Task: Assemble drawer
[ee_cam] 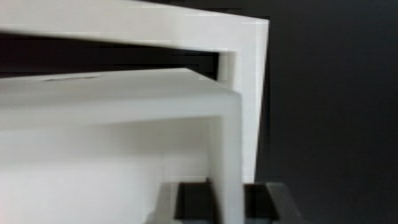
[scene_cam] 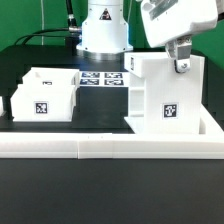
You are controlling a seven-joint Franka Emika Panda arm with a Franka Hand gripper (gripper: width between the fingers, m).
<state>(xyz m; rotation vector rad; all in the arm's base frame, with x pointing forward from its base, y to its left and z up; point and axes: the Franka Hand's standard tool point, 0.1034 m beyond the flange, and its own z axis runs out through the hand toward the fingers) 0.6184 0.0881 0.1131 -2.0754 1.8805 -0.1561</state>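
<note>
In the exterior view we see the drawer box (scene_cam: 160, 95), a tall housing of smooth, matte white panels with square edges and a black-and-white tag on its front. It stands on the black table (scene_cam: 100, 195) at the exterior view's right. A low, open white drawer (scene_cam: 45, 95), also tagged, sits well apart at the exterior view's left. The marker board (scene_cam: 103, 80) lies between them, farther back. A long white rail (scene_cam: 90, 148) runs across in front. The gripper (scene_cam: 181, 62) comes down onto the box's upper front edge.

In the wrist view we find thin, flat white walls meeting at right angles. The dark fingers (ee_cam: 192, 203) press on either side of one wall (ee_cam: 228, 130), nearly closed and clamping it.
</note>
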